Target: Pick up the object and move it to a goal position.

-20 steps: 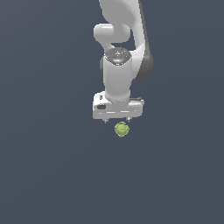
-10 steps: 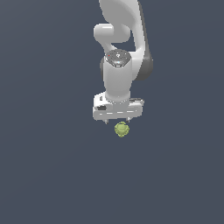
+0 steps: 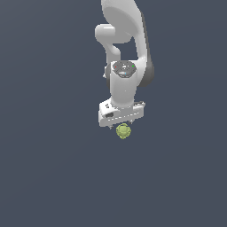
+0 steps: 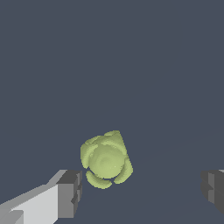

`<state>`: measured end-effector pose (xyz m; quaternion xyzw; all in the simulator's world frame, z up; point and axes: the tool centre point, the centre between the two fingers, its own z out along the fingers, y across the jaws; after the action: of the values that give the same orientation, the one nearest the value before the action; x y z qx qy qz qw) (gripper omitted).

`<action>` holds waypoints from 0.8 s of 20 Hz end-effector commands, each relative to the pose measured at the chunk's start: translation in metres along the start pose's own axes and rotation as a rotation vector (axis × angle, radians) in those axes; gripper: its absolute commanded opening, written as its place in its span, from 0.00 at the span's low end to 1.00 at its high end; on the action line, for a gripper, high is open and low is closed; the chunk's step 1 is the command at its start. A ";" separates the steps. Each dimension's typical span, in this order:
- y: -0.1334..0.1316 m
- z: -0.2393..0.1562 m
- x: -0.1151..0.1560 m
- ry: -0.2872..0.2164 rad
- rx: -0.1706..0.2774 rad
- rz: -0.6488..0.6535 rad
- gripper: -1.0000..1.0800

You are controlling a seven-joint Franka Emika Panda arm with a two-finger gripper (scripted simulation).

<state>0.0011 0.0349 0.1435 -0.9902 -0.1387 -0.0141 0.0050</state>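
The object is a small yellow-green lumpy ball point(image 3: 123, 131) on the dark grey floor. It also shows in the wrist view point(image 4: 105, 159). My white gripper point(image 3: 120, 126) hangs straight down just above the ball, and its hand does not hide the ball's top edge. In the wrist view the gripper point(image 4: 142, 190) is open. The two dark fingertips point(image 4: 70, 192) stand wide apart, with the ball between them and nearer to one fingertip. I cannot tell whether that fingertip touches the ball.
A flat dark grey floor point(image 3: 48, 177) fills both views. No other objects, containers or edges show. The white arm point(image 3: 126, 40) rises above the gripper.
The gripper has come down a little toward the ball. The ball has not moved.
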 end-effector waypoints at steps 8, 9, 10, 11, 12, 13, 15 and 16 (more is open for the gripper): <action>-0.020 0.040 -0.015 -0.023 -0.003 -0.246 0.96; -0.021 0.042 -0.016 -0.024 -0.003 -0.263 0.96; -0.023 0.045 -0.017 -0.025 -0.002 -0.278 0.96; -0.024 0.047 -0.018 -0.027 -0.002 -0.292 0.96; -0.025 0.049 -0.019 -0.028 -0.002 -0.304 0.96; -0.026 0.050 -0.020 -0.028 -0.002 -0.314 0.96; -0.027 0.052 -0.021 -0.029 -0.001 -0.329 0.96; -0.028 0.053 -0.021 -0.030 -0.001 -0.333 0.96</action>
<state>-0.0244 0.0558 0.0916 -0.9553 -0.2956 -0.0002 0.0001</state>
